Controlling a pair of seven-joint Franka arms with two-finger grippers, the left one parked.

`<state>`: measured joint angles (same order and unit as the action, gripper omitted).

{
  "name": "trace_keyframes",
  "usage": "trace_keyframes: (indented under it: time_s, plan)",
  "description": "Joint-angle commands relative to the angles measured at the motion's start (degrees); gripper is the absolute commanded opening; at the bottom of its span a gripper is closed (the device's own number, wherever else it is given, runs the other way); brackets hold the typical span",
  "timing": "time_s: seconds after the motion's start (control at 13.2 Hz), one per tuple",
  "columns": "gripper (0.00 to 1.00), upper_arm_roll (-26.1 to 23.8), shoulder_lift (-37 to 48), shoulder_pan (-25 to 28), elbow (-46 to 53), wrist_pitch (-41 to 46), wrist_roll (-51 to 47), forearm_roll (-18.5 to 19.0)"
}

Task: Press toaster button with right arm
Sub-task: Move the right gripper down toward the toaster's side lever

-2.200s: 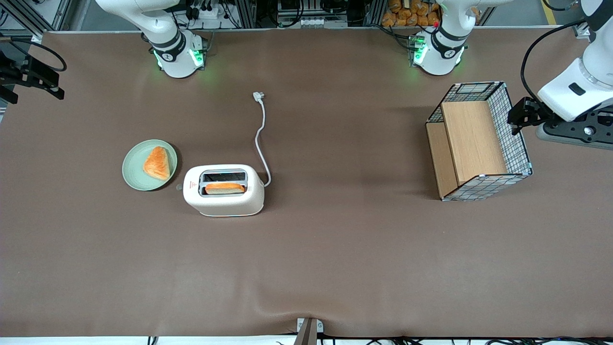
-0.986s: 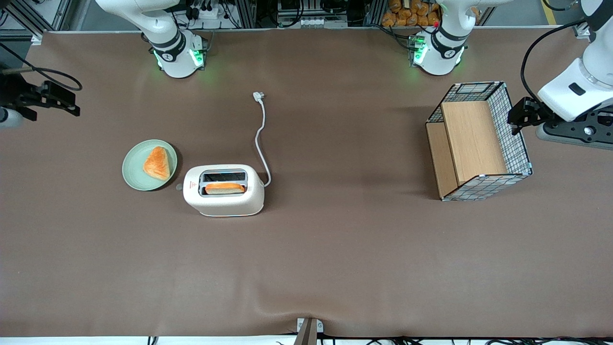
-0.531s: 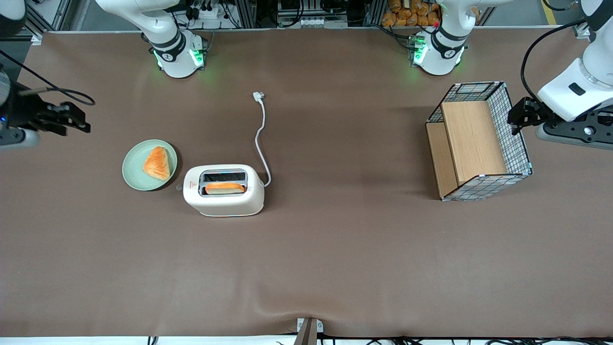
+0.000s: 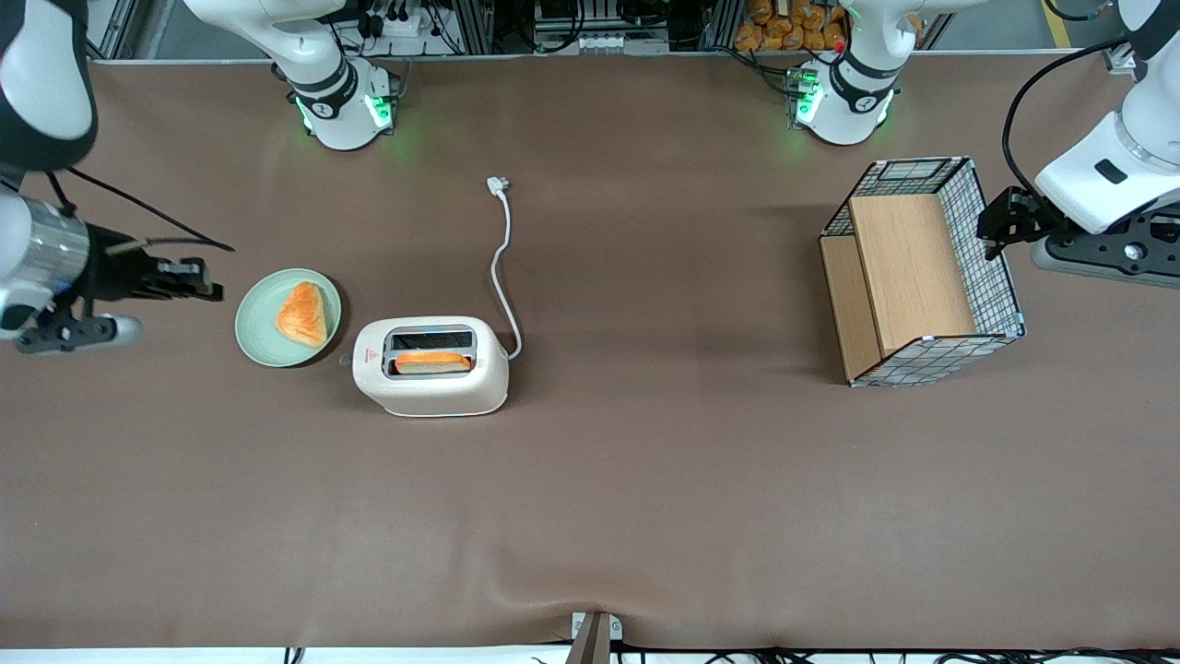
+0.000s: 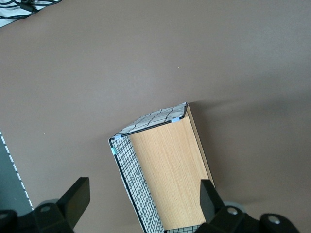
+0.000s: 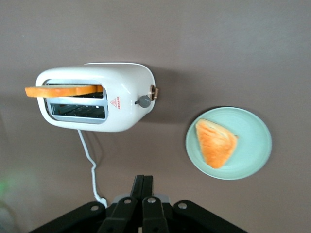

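Observation:
The cream-white toaster [image 4: 430,380] stands on the brown table, with a toast slice [image 4: 431,362] in the slot nearer the front camera. The toaster button [image 4: 346,361] is a small grey nub on its narrow end facing the plate. The right arm [image 4: 41,258] reaches in from the working arm's end. Its gripper [image 4: 210,282] is shut and empty, above the table beside the green plate [image 4: 249,323], apart from the toaster. The right wrist view shows the shut fingers [image 6: 143,180], the toaster [image 6: 121,97], the button [image 6: 144,101] and the toast [image 6: 63,91].
A pastry wedge [image 4: 302,314] lies on the plate, also in the right wrist view [image 6: 215,141]. The white cord [image 4: 502,267] runs from the toaster to a plug [image 4: 498,186]. A wire basket with a wooden board [image 4: 922,272] stands toward the parked arm's end.
The right arm has swung in from the table's edge; its gripper moved toward the plate and nearer the front camera. Toaster, toast and plate have not moved.

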<state>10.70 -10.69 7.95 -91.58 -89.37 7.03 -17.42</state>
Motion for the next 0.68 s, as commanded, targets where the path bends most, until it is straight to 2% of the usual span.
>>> trace_keyframes:
  time_s: [0.0,0.38,0.61]
  plan:
    - [0.0,-0.2,-4.7,-2.1,0.1,-1.5,0.0,-7.6]
    - [0.0,-0.2,-9.9,-2.1,-2.0,-7.0,1.8,-15.3]
    - [0.0,-0.3,-11.4,-1.7,-5.8,-13.4,5.8,-16.9]
